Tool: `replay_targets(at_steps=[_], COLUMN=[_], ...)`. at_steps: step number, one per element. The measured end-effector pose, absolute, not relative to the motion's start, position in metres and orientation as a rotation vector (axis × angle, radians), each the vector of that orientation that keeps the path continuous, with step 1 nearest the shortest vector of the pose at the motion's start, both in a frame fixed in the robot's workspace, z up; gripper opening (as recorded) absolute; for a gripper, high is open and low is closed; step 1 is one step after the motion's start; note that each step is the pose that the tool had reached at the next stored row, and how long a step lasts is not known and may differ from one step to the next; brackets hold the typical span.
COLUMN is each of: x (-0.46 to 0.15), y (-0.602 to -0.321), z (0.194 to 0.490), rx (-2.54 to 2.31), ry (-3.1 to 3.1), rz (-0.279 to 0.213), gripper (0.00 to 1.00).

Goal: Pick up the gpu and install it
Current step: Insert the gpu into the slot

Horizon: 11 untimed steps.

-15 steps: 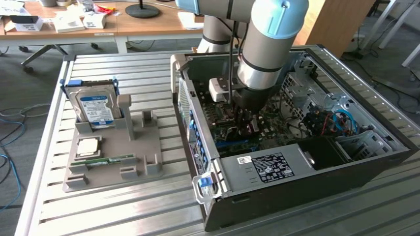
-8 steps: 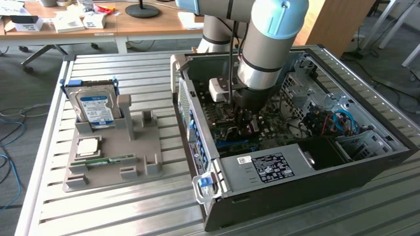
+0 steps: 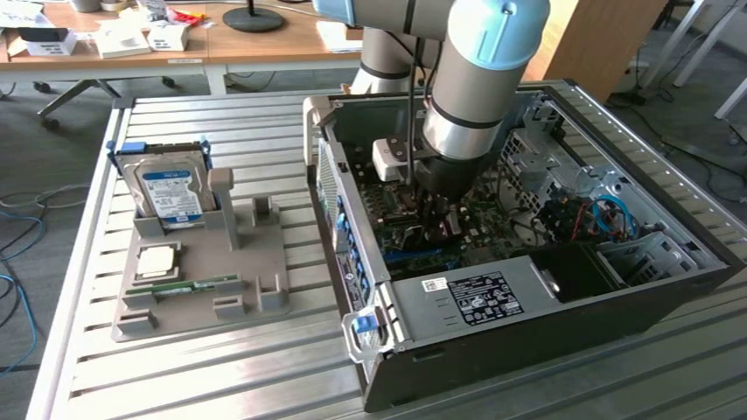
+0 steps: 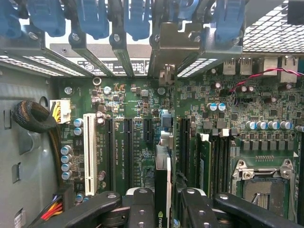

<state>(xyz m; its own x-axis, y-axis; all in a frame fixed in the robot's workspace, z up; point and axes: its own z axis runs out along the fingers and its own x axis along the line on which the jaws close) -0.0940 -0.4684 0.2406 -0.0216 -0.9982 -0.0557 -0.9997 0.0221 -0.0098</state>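
The gpu [image 4: 162,183] is seen edge-on in the wrist view as a thin dark strip with a green logo, standing upright over the green motherboard [image 4: 137,102] between two long black slots [image 4: 128,147]. Its metal bracket end [image 4: 173,45] reaches the row of rear slot covers. My gripper [image 4: 164,211] is shut on the card, with one black finger [image 4: 141,209] on each side. In the exterior view, the gripper [image 3: 438,219] is lowered inside the open computer case [image 3: 526,350], over the board's middle. The card itself is hidden there behind the arm.
A grey parts holder [image 3: 233,289] on the slatted table carries a silver hard drive [image 3: 170,188], a processor [image 3: 157,261] and a green memory stick [image 3: 192,286]. Inside the case are the power supply [image 3: 491,297], blue cables [image 3: 601,214], a processor socket [image 4: 260,180] and a white slot [image 4: 88,152].
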Motion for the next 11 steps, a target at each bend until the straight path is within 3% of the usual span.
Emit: replay_targets(at_steps=[11], x=[-0.0924], y=[-0.4683], z=[0.2406], rx=[-2.164], ry=[2.212], rz=[0.050], gripper=[0.26])
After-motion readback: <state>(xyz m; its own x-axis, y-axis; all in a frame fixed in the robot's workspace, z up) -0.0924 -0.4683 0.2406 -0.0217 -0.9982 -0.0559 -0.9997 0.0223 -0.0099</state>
